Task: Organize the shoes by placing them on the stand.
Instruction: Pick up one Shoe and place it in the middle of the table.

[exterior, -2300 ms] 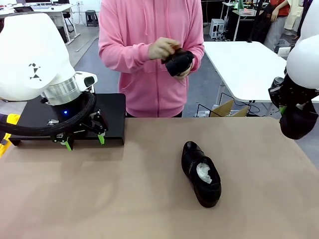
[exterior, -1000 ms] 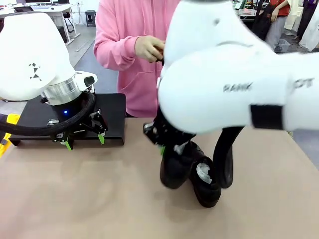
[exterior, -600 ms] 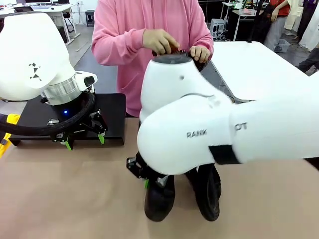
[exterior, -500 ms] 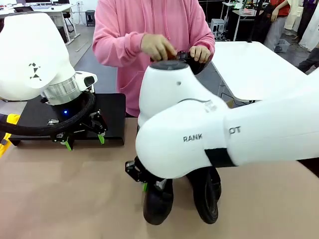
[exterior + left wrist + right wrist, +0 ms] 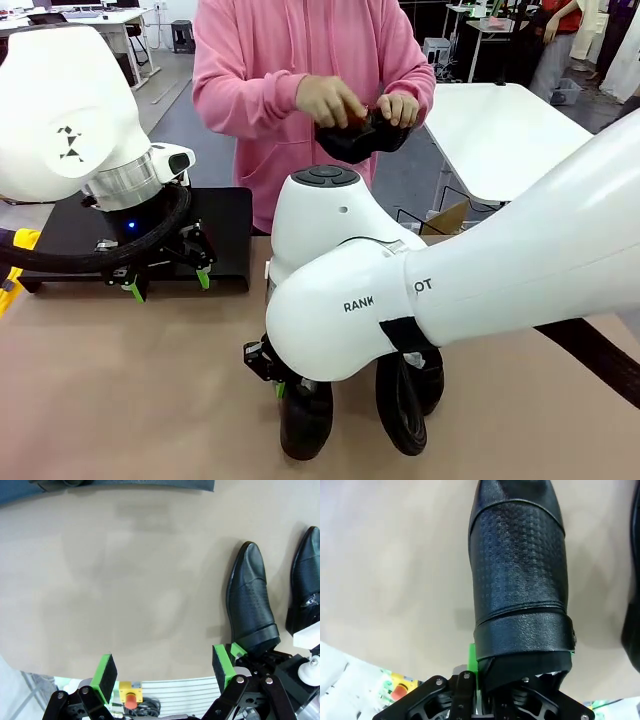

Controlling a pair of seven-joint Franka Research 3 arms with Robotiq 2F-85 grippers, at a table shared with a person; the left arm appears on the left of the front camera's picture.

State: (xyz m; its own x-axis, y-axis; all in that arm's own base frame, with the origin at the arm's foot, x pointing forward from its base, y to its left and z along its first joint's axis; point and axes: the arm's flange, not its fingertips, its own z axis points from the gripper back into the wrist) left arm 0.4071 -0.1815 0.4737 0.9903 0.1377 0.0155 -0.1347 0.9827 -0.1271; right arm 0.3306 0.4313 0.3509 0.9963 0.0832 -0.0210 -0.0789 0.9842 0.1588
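My right gripper reaches across the middle of the table and is shut on the heel end of a glossy black shoe, whose toe points toward the front camera. In the right wrist view this shoe stretches away from the gripper. A second shoe lies just right of it, largely behind my arm. The left wrist view shows both, the held shoe and the other shoe. My left gripper hangs open at the front lip of the black stand. The person holds another shoe in both hands.
The person in a pink hoodie stands at the far edge behind the stand and the shoes. The brown tabletop is bare in front of the stand. White tables stand farther back on the right.
My right arm has swung left and down with the shoe, bringing it low beside the lying shoe. The left arm has stayed still. The person keeps handling their shoe.
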